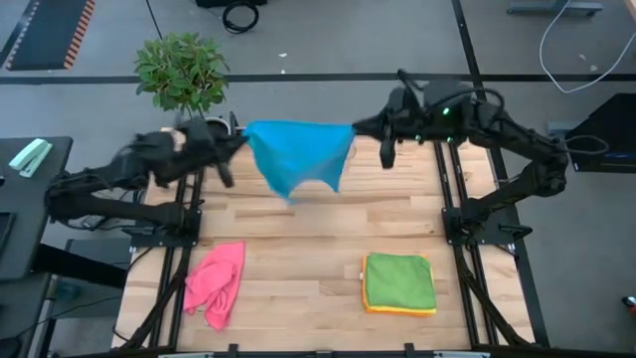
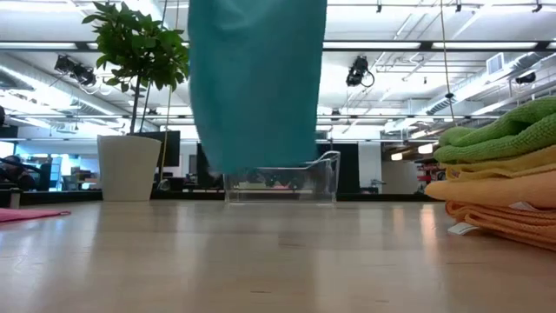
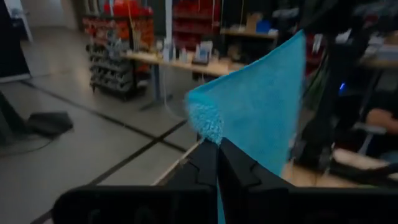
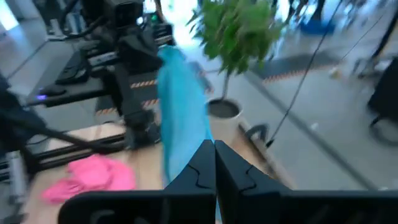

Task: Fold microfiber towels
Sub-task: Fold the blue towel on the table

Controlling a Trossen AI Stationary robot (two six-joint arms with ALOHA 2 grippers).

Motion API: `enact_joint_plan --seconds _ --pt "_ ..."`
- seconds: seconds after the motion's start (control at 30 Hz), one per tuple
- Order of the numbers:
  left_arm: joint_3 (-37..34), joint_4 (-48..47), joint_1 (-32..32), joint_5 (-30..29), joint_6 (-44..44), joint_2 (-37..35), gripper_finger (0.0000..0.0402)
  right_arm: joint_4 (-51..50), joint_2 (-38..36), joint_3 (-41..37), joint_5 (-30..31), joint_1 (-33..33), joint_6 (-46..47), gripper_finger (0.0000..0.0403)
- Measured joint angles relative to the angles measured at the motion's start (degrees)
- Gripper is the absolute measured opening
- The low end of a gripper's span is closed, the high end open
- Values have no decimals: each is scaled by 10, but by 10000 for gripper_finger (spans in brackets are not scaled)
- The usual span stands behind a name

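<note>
Two jaws clamped on blue towel (image 1: 296, 154) corners, left gripper (image 1: 237, 139) and right gripper (image 1: 360, 128) | hanging above far tabletop (image 1: 298, 249) | risk: uneven tension slips one corner, towel drops crooked.

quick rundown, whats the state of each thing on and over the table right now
blue towel: held up over the table, stretched between both grippers, hanging clear of the wood
left gripper: shut on one blue towel corner
right gripper: shut on the other corner
pink towel: crumpled, unfolded, on the table
green towel: folded, on top of the stack
yellow and orange towels: folded, stacked under the green
bin: upright, contents unclear
</note>
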Motion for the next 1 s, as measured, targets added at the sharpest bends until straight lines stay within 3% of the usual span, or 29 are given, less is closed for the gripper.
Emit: enact_joint_plan --seconds 0.1,0.2,0.33,0.43,0.5,0.6,0.7,0.8,1.0 --pt "0 -4 25 53 5 -38 6 10 4 19 -19 -11 -47 0" --pt "0 -39 30 161 -19 -61 6 0 8 10 -72 7 -38 0" --pt "0 -192 -5 314 -96 -64 6 -1 13 -73 -94 107 29 0" --pt "-40 -258 -83 342 -165 -57 5 64 14 -187 -70 201 129 0" --pt "-99 -233 -148 341 -223 -61 5 137 14 -270 -44 259 212 0" --pt "-211 -102 -255 319 -333 -59 5 287 29 -385 14 338 341 0" --pt "-330 99 -363 241 -436 -26 5 405 57 -458 88 401 448 0" --pt "-404 231 -438 144 -513 14 5 438 88 -479 155 434 523 0" --pt "-419 183 -462 -1 -586 29 5 362 109 -458 202 399 579 0"
